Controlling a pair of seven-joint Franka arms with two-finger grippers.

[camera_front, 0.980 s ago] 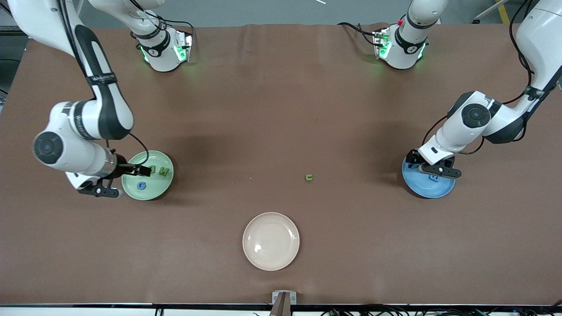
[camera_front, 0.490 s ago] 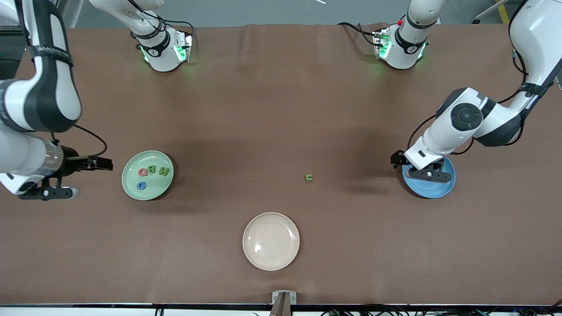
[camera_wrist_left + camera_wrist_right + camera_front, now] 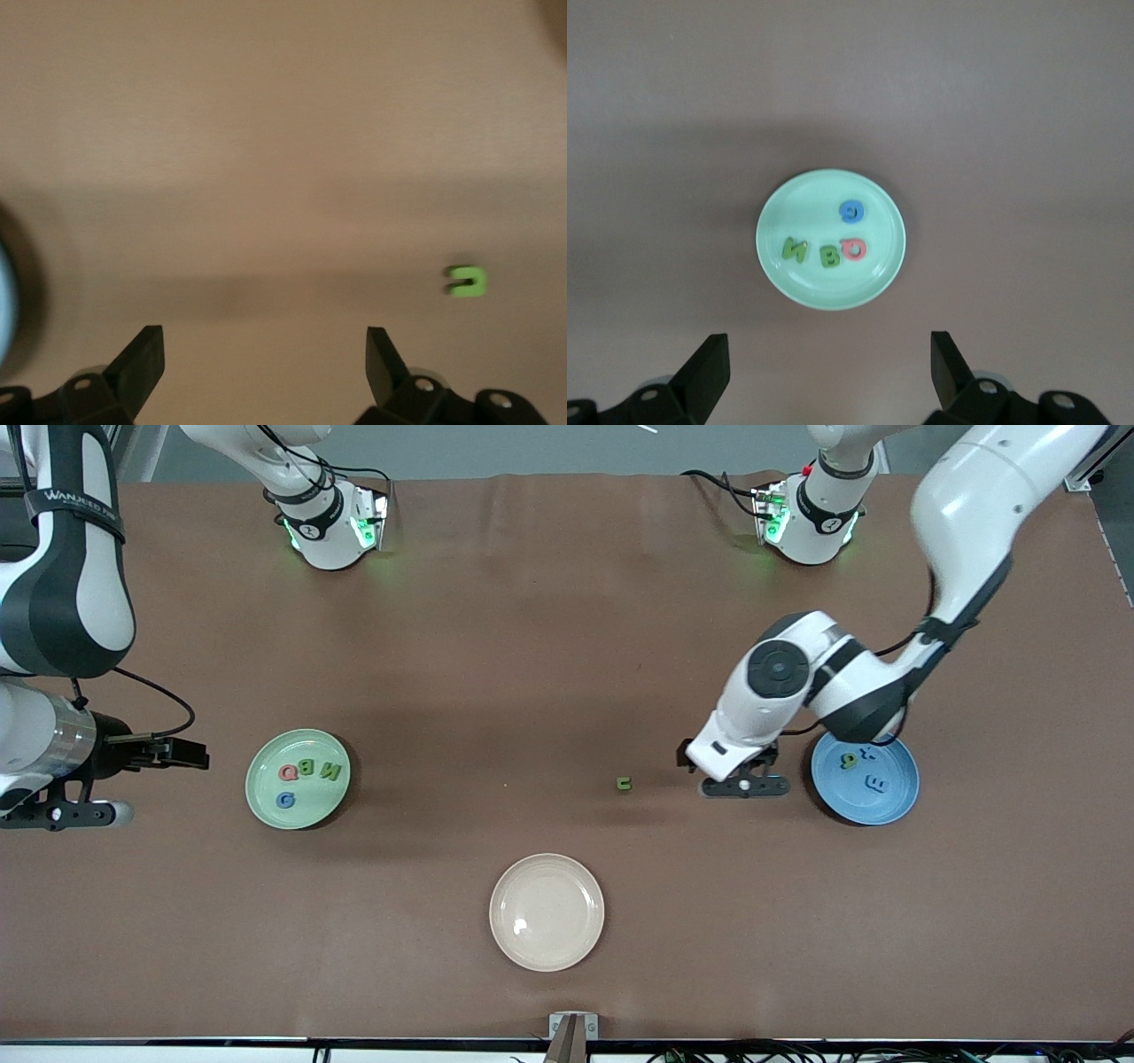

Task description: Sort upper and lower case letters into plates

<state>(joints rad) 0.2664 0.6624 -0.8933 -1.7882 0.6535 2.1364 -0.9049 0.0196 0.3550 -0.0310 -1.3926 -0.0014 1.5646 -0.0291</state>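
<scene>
the pale green plate [image 3: 298,779] sits at middle left of the front frame with a red q, green b, green n and a blue g in it. the blue plate [image 3: 865,778] at middle right holds three letters. a small green letter [image 3: 624,783] lies on the brown table [image 3: 567,646] between them. the left gripper [image 3: 742,776], fingers wide and empty, is between that letter and the blue plate. the right gripper [image 3: 182,755], also wide and empty, is at the left edge. a cream plate [image 3: 547,911] sits low centre.

Brown cloth-covered table [image 3: 549,646] is carrying: round pale green plate [image 3: 266,802] toward right arm's end | round blue plate [image 3: 895,802] toward left arm's end | round cream-white plate [image 3: 547,912] nearest camera | small green letter [image 3: 624,783] lying between.
</scene>
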